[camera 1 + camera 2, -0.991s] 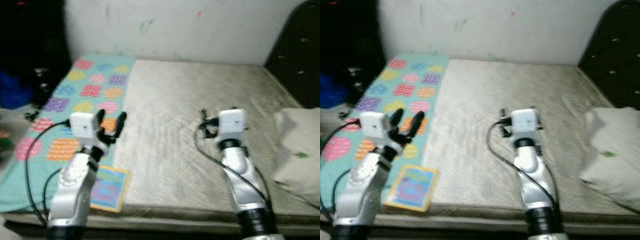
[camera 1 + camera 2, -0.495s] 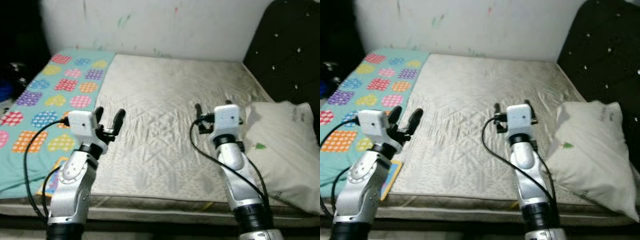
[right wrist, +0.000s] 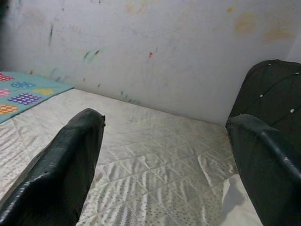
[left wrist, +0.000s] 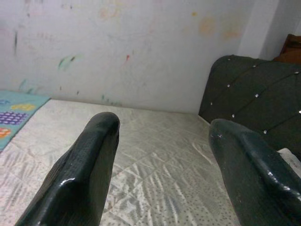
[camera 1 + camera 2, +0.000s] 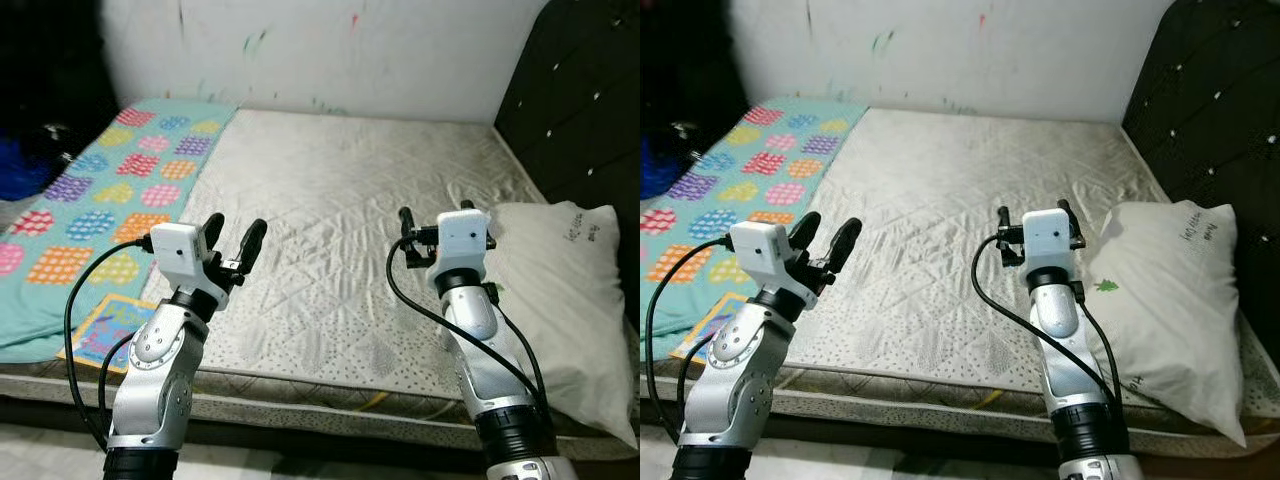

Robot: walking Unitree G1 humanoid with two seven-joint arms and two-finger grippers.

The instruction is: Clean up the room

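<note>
View has swung right along the mattress (image 5: 340, 200) | pillow (image 5: 1170, 290) now beside right gripper (image 5: 432, 222) | left gripper (image 5: 232, 240) and right both spread, empty | book (image 5: 105, 330) lies left on blanket (image 5: 110, 200) | likely next pick.

So there's a bare bed with a quilted beige mattress (image 5: 330, 230), no sheet on it. A teal blanket with colourful patterned patches (image 5: 95, 215) covers the 9 o'clock side. A flat, colourful picture book (image 5: 105, 330) sits at the blanket's near edge, around 8 o'clock. A white pillow with small print (image 5: 565, 300) lies at 3 to 4 o'clock, beside the dark tufted headboard (image 5: 580, 100).
</note>
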